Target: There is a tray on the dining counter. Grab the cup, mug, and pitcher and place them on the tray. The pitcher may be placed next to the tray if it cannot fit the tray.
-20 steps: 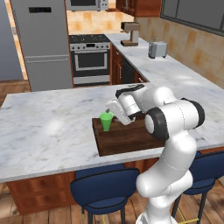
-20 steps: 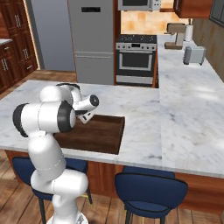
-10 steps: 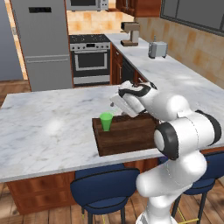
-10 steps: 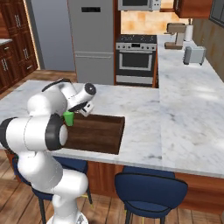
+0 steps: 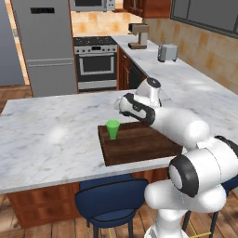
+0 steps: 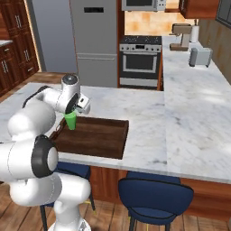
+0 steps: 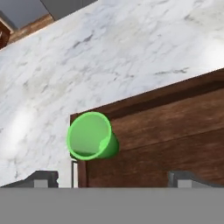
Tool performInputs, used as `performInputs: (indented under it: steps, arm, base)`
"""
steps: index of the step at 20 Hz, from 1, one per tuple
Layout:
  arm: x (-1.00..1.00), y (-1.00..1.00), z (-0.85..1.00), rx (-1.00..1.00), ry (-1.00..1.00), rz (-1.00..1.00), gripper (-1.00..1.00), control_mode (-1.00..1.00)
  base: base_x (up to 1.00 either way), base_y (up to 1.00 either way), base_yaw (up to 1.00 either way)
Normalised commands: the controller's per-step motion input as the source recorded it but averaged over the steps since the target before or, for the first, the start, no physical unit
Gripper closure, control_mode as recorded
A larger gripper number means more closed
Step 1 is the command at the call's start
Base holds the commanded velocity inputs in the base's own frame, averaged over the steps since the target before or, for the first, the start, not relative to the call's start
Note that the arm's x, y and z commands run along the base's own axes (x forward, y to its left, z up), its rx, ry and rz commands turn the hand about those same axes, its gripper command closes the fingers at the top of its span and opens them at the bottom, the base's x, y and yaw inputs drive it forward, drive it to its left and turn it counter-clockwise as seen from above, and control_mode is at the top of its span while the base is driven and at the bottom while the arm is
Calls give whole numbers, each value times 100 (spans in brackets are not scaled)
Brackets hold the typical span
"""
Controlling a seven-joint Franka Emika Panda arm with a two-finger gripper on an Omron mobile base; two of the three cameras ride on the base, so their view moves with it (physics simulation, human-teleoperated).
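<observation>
We see the pincer (image 7: 113, 177) spread wide, nothing btwn its jaws. Its two dark tips sit at the bottom of the hand view, well apart, w/ the cup (image 7: 91, 136) above and btwn them, nearer the left tip. The cup is apart from both tips, no contact.

The cup stands upright on the tray (image 7: 175, 131), in the corner of it, just inside the raised edge. In the left base view we find the cup (image 5: 113, 129) below and to the left of the pincer (image 5: 122, 106), near it but clear of it. The tray (image 5: 139, 145) lies under and in front of the pincer, on the dining counter (image 5: 51, 139), close to the counter's near edge.

In the right base view the cup (image 6: 71, 121) shows just under the pincer (image 6: 82, 105), partly behind the white arm, at the tray's (image 6: 97, 137) far left corner. The rest of the tray floor reaches to the right of the pincer. The dining counter (image 6: 144, 117) runs on past the tray to the right.

Beyond the pincer, well apart, we note a steel stove (image 5: 96, 62) and a grey fridge (image 5: 44, 46) at the back wall.
</observation>
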Motion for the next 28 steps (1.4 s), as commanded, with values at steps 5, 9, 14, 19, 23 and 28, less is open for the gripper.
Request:
performInputs:
  steps: [5,9,14,19,23,28]
  arm:
    - [-56,-22,61,-27,3,9,-100,-100]
    - [-68,-24,63,-23,7,0,-100,-100]
    - [-62,-44,45,-13,1,1,-100,-100]
    - [-36,-51,8,4,0,1,-100,-100]
    - [-31,-31,1,4,0,0,-100,-100]
    - [-32,-2,0,0,0,0,-100,-100]
  base:
    - [0,0,0]
    - [0,0,0]
    - [0,0,0]
    - [0,0,0]
    - [0,0,0]
    - [0,0,0]
